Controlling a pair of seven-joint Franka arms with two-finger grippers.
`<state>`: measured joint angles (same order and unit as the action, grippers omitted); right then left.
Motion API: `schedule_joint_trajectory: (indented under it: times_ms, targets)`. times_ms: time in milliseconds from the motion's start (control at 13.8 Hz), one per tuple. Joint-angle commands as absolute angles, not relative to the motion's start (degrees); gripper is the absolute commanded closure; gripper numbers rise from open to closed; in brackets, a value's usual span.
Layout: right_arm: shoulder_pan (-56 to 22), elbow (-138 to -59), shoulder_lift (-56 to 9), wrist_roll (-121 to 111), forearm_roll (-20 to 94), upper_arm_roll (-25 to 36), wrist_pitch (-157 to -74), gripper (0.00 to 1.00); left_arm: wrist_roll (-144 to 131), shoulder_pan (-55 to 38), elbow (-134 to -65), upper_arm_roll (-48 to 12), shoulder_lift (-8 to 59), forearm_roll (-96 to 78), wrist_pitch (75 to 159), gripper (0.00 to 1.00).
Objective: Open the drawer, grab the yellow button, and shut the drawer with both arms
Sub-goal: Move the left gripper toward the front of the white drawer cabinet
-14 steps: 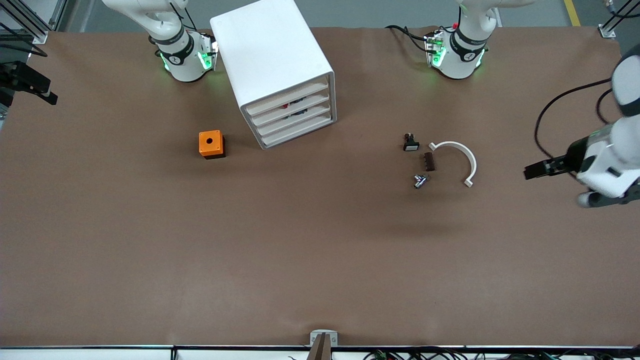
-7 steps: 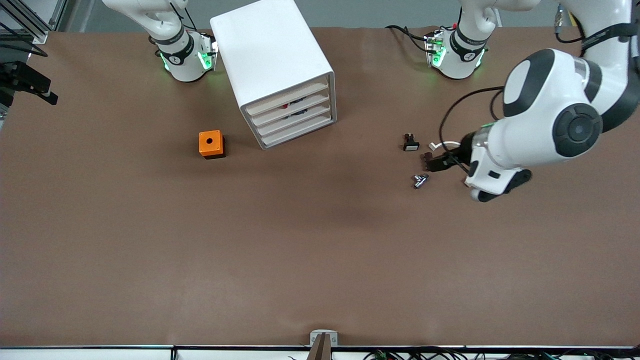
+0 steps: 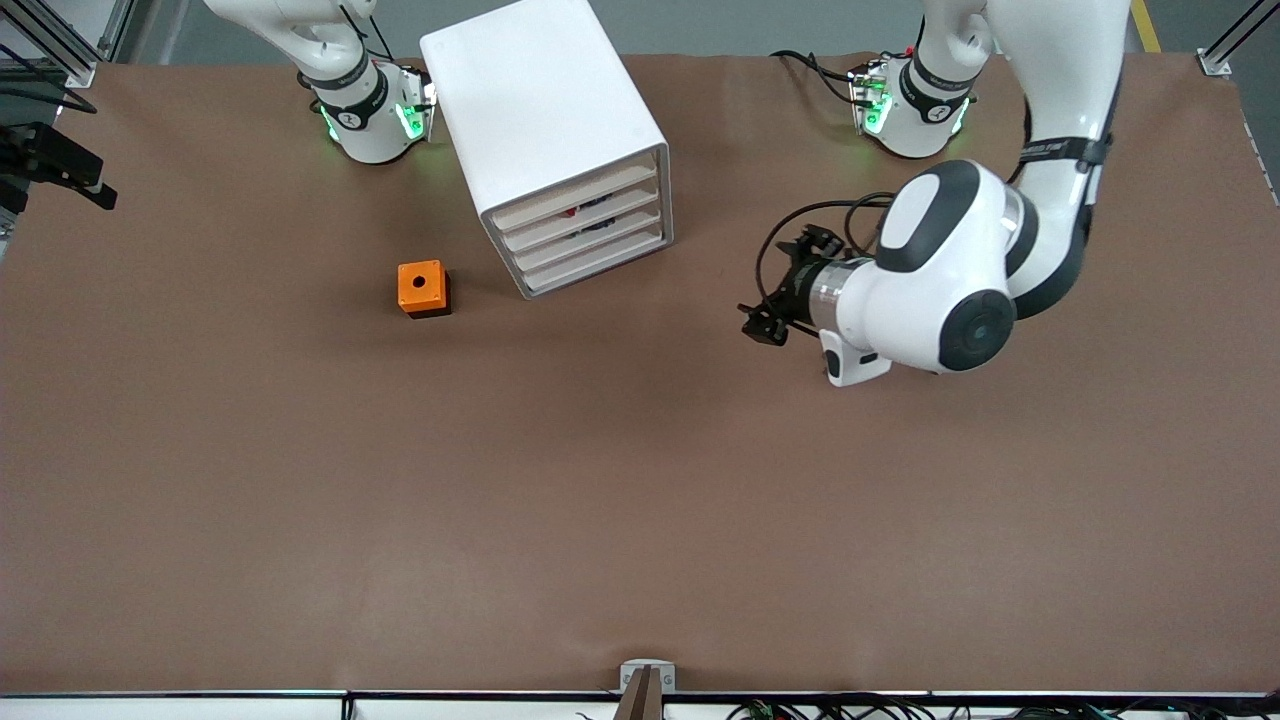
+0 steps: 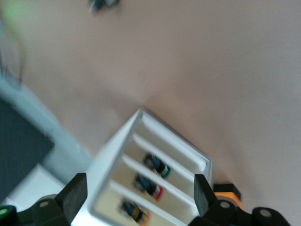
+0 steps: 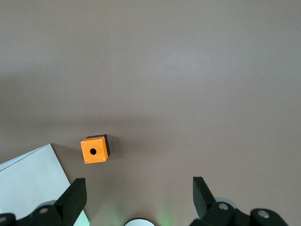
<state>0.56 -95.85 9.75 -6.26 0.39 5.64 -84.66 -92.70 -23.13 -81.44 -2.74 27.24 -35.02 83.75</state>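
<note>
Facing the drawer cabinet [image 3: 560,150] from its front, the left gripper [image 3: 765,325], wide open and empty, is being aimed at the 4 drawer fronts, while the right gripper [image 5: 136,195], equally open and empty, is being held high up, well to the left of the orange box [image 5: 95,149] beside that cabinet.

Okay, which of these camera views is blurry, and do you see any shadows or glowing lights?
Left wrist view: smeared by motion, so the white drawer cabinet and the small parts in its drawers look soft. Right wrist view: sharp, with the orange box throwing a soft shadow on the table. Front view: crisp, with green lights glowing at both arm bases and a faint shadow under the left arm.
</note>
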Motion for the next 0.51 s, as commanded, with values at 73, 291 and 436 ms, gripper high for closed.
schedule_joint_trajectory:
  times_ms: [73,291,436]
  targets:
    - [1.4,-96.9,11.0,-6.6,0.9,5.0,-84.7,0.00,-113.9,-23.4,-77.4,-4.1,33.0,-43.5,76.4,0.00]
    - [1.4,-96.9,11.0,-6.6,0.9,5.0,-84.7,0.00,-126.2,-23.3,-77.6,-4.4,36.5,-51.6,72.3,0.00]
    - [1.4,-96.9,11.0,-6.6,0.9,5.0,-84.6,0.00,-131.3,-23.4,-77.7,-5.3,38.7,-52.7,70.8,0.00]
